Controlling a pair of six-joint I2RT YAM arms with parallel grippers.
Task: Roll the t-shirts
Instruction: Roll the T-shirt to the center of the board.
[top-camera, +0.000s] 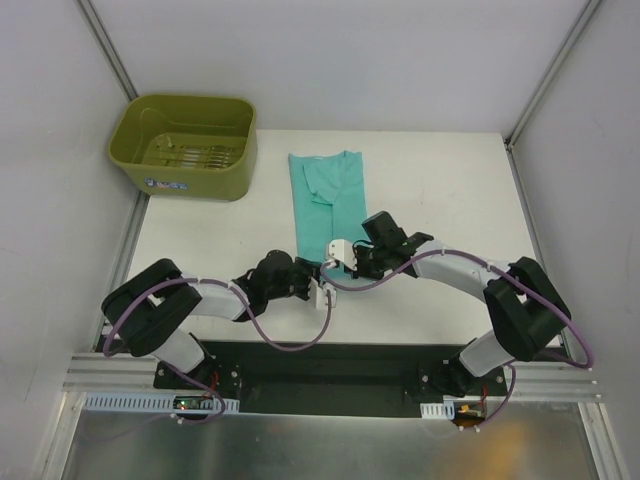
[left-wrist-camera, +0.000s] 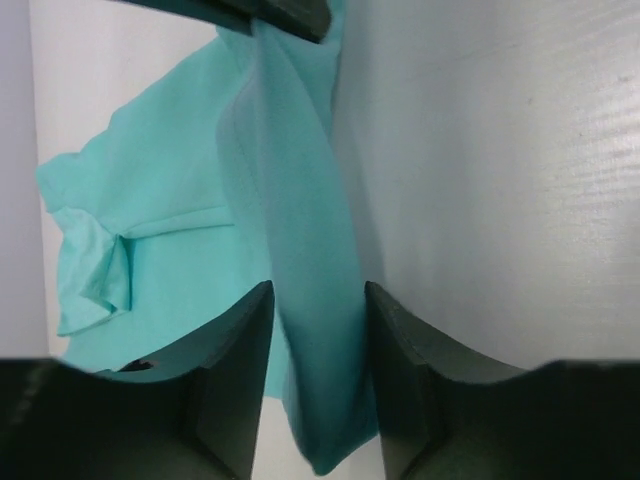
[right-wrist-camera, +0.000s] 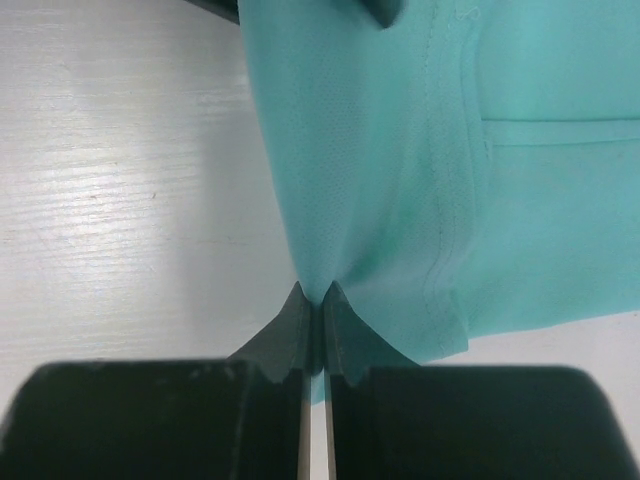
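Two pairs of fingers meet at the near end of the t-shirt (top-camera: 325, 200). The right fingers (right-wrist-camera: 295, 330) are pressed together, pinching its edge up. The left fingers (left-wrist-camera: 235, 360) are spread astride the raised fold, probably to start the roll. The t-shirt lies folded lengthwise mid-surface (top-camera: 440, 190).

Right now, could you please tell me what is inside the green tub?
Inside the tub I can see only its own ribbed floor with a few pale glints, and nothing loose on it. Its near wall covers the strip of floor just behind it, so that part is hidden.
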